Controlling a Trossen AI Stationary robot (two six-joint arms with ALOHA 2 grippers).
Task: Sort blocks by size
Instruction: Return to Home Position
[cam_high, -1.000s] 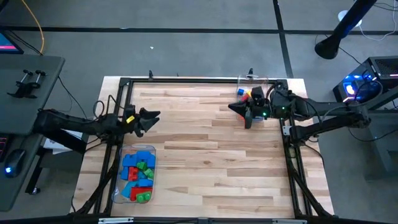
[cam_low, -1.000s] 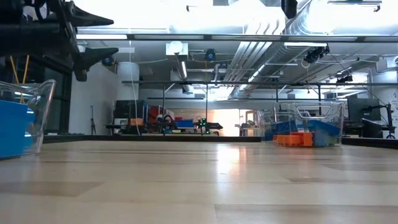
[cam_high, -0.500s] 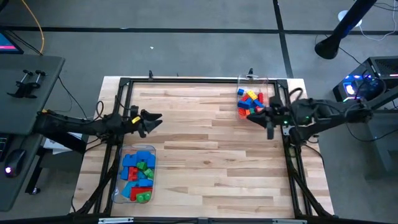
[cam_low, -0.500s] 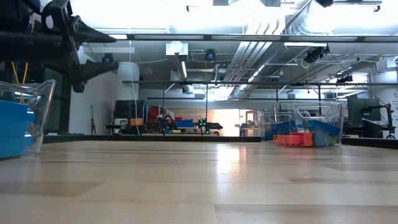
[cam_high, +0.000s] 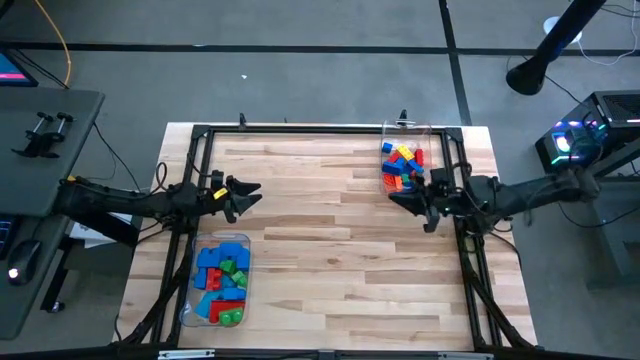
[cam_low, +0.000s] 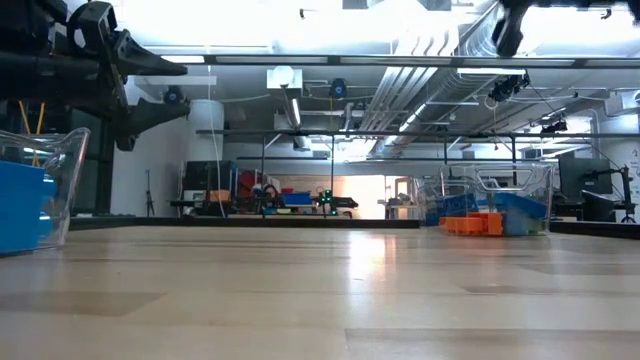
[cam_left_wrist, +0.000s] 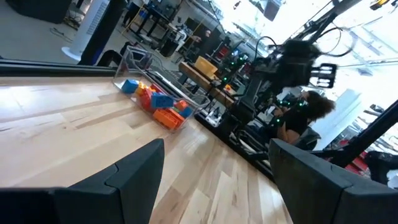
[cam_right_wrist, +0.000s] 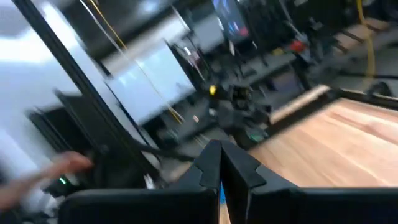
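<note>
Judging from how things lie, the sorting looks done or all but done: no loose brick shows on the bare wood of the desk (cam_high: 330, 250). The smaller blocks (cam_high: 402, 165), blue, red, yellow and orange, lie heaped in the far tub (cam_high: 412, 134), a clear box at the desk's right edge. The larger blocks (cam_high: 222, 280), blue, red and green, fill the near tub (cam_high: 190, 292), a clear box at the left edge. The two tubs stand well apart, diagonal to one another.

The right claw (cam_high: 405, 200) hangs above the desk just beside the far tub, on its near side, apart from it and carrying nothing I can see. In its own wrist view the two fingers (cam_right_wrist: 208, 167) seem pressed together, though that picture is smeared, so a hairline gap cannot be ruled out. The left claw (cam_high: 245, 192) hovers over the left edge, a little beyond the near tub; its fingers (cam_left_wrist: 134, 171) are spread wide and empty, with the far tub showing between them across the desk.

What is left, as I read it, is only for both arms to draw back to rest. Whether a stray small brick hides among the large ones cannot be told from these views.
</note>
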